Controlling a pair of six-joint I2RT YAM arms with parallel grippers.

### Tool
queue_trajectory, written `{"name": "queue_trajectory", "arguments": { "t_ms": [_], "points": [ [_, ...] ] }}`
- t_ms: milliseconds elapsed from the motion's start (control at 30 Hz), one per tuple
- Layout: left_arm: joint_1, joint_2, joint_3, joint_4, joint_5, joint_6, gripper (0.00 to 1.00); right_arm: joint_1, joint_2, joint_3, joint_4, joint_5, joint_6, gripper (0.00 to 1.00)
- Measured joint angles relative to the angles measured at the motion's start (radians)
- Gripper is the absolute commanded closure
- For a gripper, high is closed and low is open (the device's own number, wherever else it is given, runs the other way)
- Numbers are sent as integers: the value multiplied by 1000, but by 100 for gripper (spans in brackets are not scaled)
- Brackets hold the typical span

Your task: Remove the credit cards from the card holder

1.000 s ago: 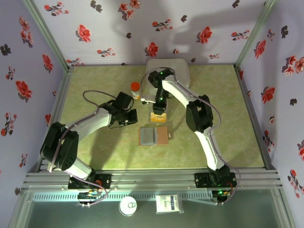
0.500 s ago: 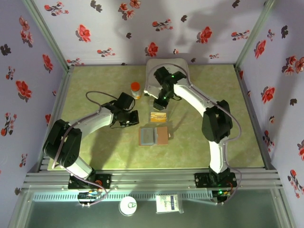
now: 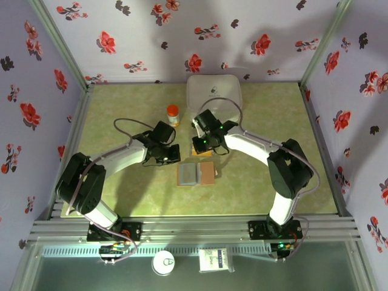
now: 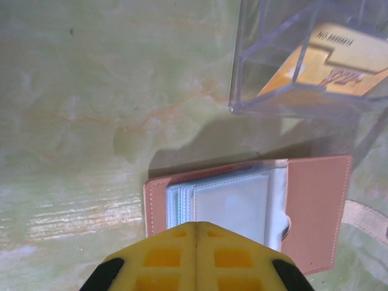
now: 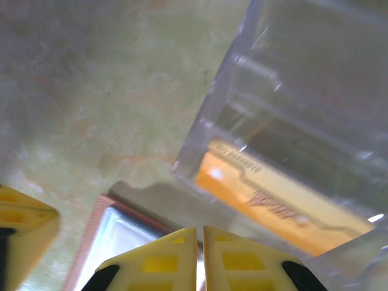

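Observation:
The card holder [image 3: 196, 174] lies open on the green table, brown flap [image 4: 316, 206] to the right, clear sleeves [image 4: 236, 206] to the left. My left gripper [image 3: 172, 154] is shut and hovers at the holder's back left corner, with nothing between its fingers. Just beyond the holder an orange-yellow credit card [image 4: 327, 66] lies inside a clear box [image 4: 273, 36]. My right gripper [image 3: 203, 144] hangs above that box, slightly open and empty [image 5: 200, 230], with the card [image 5: 273, 206] ahead of it and the holder [image 5: 115, 242] at lower left. Blue and teal cards are out of view.
A large white rounded case [image 3: 213, 91] sits at the back of the table. A small bottle with an orange cap [image 3: 173, 113] stands left of it. Floral walls close the table in on three sides. My left finger [image 5: 18, 230] shows in the right wrist view.
My right arm has turned its wrist over the clear box. My left gripper has crept a little right, toward the holder.

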State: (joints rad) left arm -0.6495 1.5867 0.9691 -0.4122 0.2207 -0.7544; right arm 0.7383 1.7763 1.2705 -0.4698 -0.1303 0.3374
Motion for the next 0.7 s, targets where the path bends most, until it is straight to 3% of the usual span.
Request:
{"name": "queue_trajectory", "arguments": {
  "t_ms": [300, 700],
  "points": [
    [-32, -4, -89, 16, -1, -29, 100, 64, -24, -99, 56, -12, 283, 77],
    [-51, -29, -143, 71, 0, -75, 100, 68, -33, -225, 165, -70, 427, 70]
  ]
}}
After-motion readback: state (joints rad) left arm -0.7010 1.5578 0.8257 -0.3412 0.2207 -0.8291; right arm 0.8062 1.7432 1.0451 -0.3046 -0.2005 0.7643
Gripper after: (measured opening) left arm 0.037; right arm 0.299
